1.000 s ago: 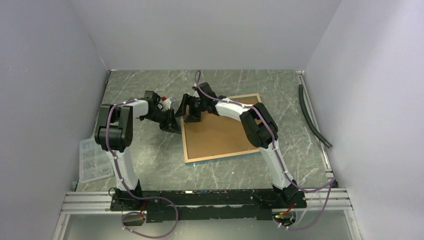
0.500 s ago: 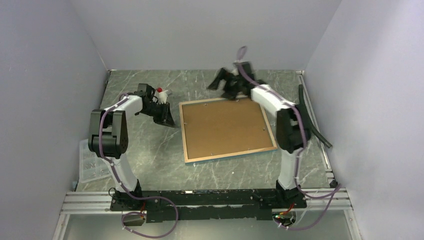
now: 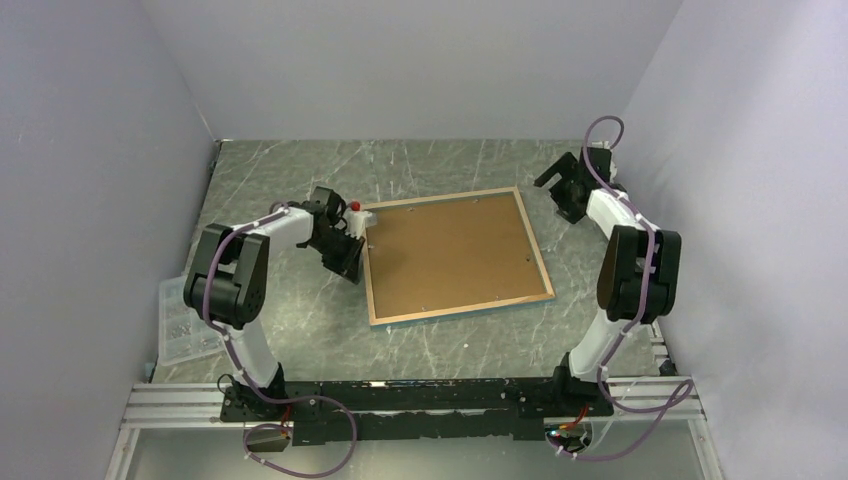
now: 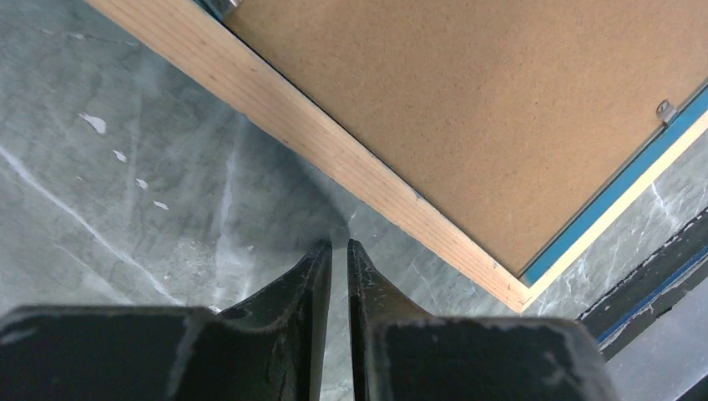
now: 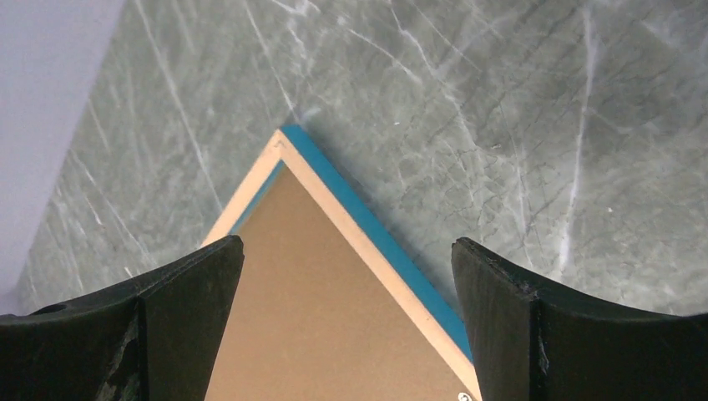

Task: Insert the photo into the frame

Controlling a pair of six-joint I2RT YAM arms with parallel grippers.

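Grey marble table (image 3: 300, 180), lavender walls (image 3: 400, 70). Frame (image 3: 460, 309) lies face down mid-table, brown backing panel (image 3: 450, 250) set in it. Left gripper (image 4: 338, 251) just beside its left edge, fingers almost together, gripping nothing. Right gripper (image 5: 346, 246) near the far right corner, spread wide, empty.

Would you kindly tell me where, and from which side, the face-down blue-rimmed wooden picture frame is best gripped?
Probably the light wood left rail of the blue-rimmed frame, approached low from the left by the left gripper, which sits beside it. The frame lies flat on the marbled table, brown hardboard backing up, so only its thin edge offers purchase.
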